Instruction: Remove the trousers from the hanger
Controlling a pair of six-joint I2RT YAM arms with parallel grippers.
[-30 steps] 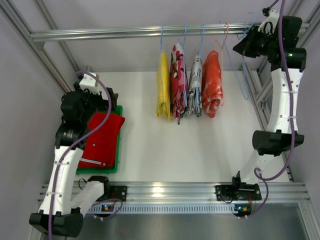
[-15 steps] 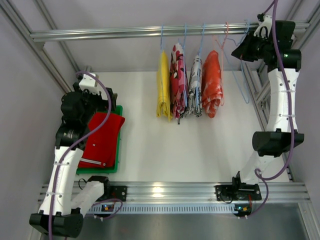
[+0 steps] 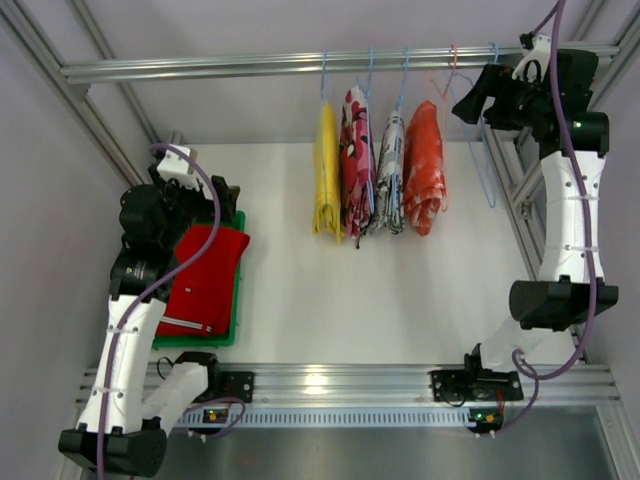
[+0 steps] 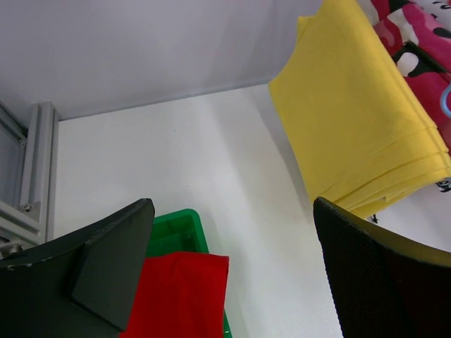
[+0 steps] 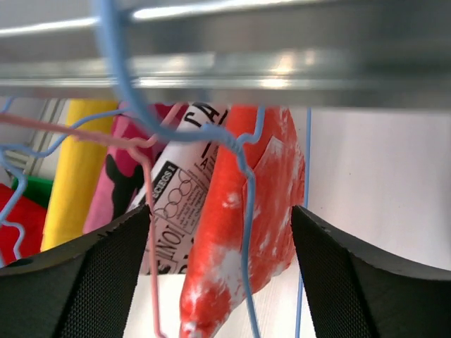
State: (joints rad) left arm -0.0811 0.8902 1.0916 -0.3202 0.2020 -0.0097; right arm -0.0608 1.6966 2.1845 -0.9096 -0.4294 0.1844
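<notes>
The left claw (image 4: 232, 211) is hanging with its two black fingers spread wide and nothing between them. It is high above the shallow green plastic tray (image 4: 173, 225), where the plain bright red cloth trousers (image 4: 180, 296) are lying folded. I judge that this pair is already off its hanger, and the claw is standing open because there is nothing there for it to hold.

The plain bright yellow cloth trousers (image 3: 327, 175) are hanging folded over a thin light-blue wire hanger (image 3: 323, 75) on the long silver metal rail (image 3: 200, 68). They are at the left end of a row with three patterned garments, above the white desk (image 3: 300, 290). For this pair the task is not yet done.

The right claw (image 5: 220, 211) is standing high, near the right end of the rail. It is also spread and is pinching nothing. An empty blue wire hanger (image 5: 111, 42) is hooking on the rail, and its wire is passing between the fingers without being pressed. It seems the claw is placed there to deal with this empty hanger, but I cannot tell whether it is coming to it or leaving it.
</notes>
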